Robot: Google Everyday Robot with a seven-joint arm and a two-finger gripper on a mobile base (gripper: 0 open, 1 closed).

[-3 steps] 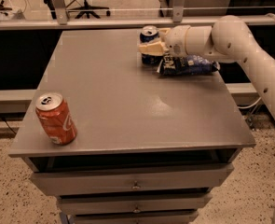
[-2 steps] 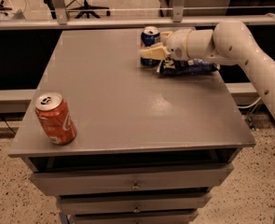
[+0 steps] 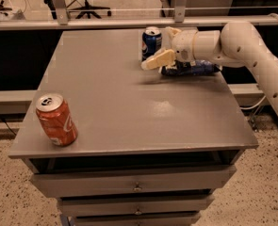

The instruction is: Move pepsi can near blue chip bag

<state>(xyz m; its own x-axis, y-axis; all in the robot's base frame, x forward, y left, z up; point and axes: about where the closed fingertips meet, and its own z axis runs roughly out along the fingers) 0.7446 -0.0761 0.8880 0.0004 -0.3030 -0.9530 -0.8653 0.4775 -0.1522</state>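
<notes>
The pepsi can [image 3: 151,42], dark blue with a silver top, stands upright near the far edge of the grey table [image 3: 119,102]. The blue chip bag [image 3: 195,69] lies flat just right of it, mostly hidden under my arm. My gripper [image 3: 161,46] hovers right of the can with its cream fingers [image 3: 157,60] spread apart; the can stands free beside them, not held.
A red-orange soda can [image 3: 56,119] stands upright at the table's front left corner. My white arm [image 3: 251,55] reaches in from the right. Drawers sit below the tabletop. A metal rail and an office chair lie behind the table.
The gripper has opened and drawn back a little to the right, off the pepsi can, which now stands by itself next to the chip bag.
</notes>
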